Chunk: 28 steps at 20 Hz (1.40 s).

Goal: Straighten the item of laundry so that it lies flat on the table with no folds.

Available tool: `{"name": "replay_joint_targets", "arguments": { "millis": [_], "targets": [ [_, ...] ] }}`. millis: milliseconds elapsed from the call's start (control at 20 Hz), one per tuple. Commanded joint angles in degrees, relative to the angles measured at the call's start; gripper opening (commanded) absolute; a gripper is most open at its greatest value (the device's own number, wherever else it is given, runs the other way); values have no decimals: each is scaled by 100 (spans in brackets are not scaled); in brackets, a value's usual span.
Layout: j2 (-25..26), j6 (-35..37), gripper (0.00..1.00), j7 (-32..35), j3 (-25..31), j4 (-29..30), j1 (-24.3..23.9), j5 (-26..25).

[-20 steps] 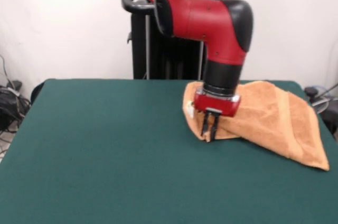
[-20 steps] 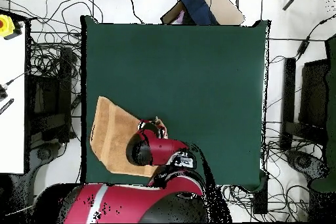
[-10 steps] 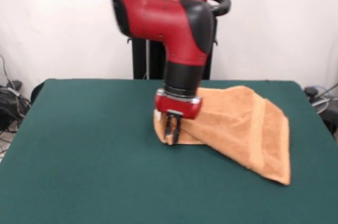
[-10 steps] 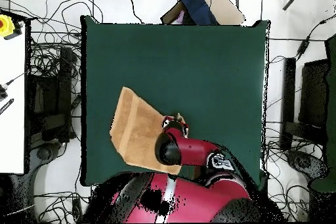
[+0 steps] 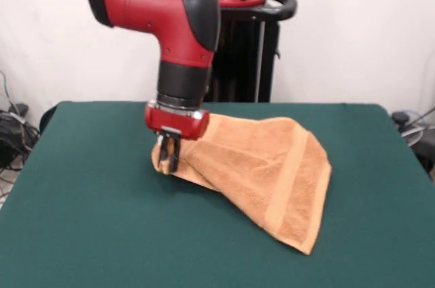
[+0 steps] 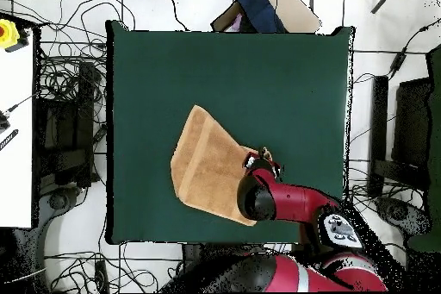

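The item of laundry, an orange-tan towel [image 5: 265,172] [image 6: 207,165], lies folded over on the dark green table [image 5: 88,220] [image 6: 172,75], with a woven band stripe near its right edge in the front view. My gripper [image 5: 168,155] [image 6: 265,158] is shut on the towel's left corner, holding it just above the table. From that corner the cloth slopes down to the right, and its far point rests on the table toward the front. In the overhead view the arm covers the corner held by the gripper.
The black pedestal [image 5: 248,43] stands behind the table. Cables [image 6: 69,109] and boxes [image 6: 258,6] lie on the floor around the table, and a white bench [image 6: 15,135] stands at the overhead view's left.
The gripper has dragged the towel by its corner from the right side of the table toward the middle in the front view. The cloth has trailed after it.
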Motion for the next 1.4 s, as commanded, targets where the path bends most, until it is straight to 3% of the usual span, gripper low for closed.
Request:
{"name": "replay_joint_targets", "arguments": {
  "millis": [50, 400, 600, 850, 1000, 1100, 1250, 1300, 1400],
  "targets": [
    [-851, 1374, 0, 108, -35, -454, 761, 245],
    [-696, 1428, 0, 735, -471, -552, 1418, 535],
    [-588, 1192, 0, 679, -441, -608, 1323, 475],
    [-99, 821, 0, 10, 386, -1092, 213, -204],
    [-78, 1237, 0, -554, 1080, -1285, -496, -574],
    [-225, 1652, 0, -809, 1338, -1329, -711, -646],
    [-628, 1010, 0, -177, 619, -1306, -144, -785],
    [-576, 528, 0, 190, 116, -1319, 206, -684],
    [-139, -432, 0, 774, -1239, -1329, 1168, 101]
  ]
}}
